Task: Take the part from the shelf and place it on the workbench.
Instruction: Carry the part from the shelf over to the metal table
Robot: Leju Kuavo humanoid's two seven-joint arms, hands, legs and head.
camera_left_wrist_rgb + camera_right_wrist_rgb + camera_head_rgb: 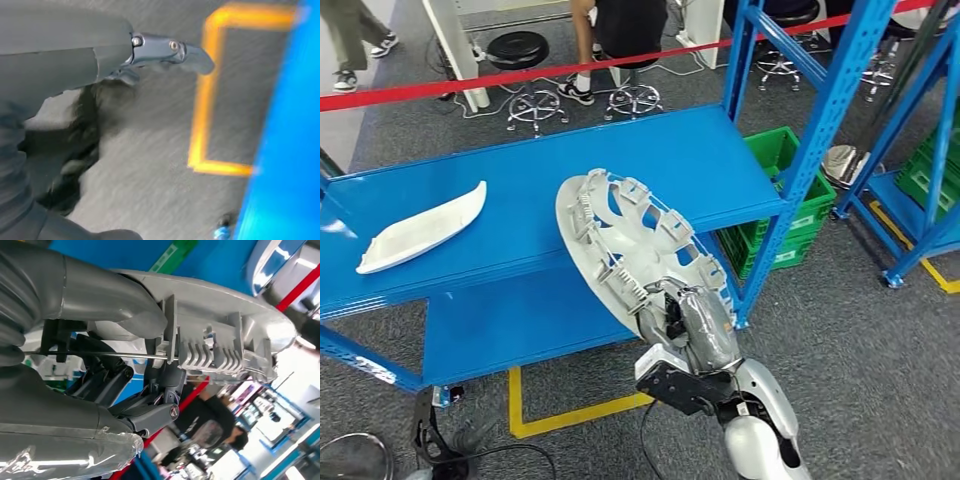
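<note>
Right hand grips cover by its rim, tilted over shelf; keep grip firm, lift clear before turning.

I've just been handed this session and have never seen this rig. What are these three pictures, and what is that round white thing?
This is a humanoid robot with two silver arms, each ending in a hand. The head view looks forward and down from high on its body. There the right hand grips the rim of a round white wheel cover, tilted, ribbed back side up, over the front edge of a blue shelf. A long white trim part lies on the shelf to the left.

The right wrist view sits just behind that hand and is turned on its side: you see the grey thumb pressed on the cover's clips.

The left wrist view looks down at grey carpet and yellow floor tape. The left hand hangs there, holding nothing; it is blurred.
</note>
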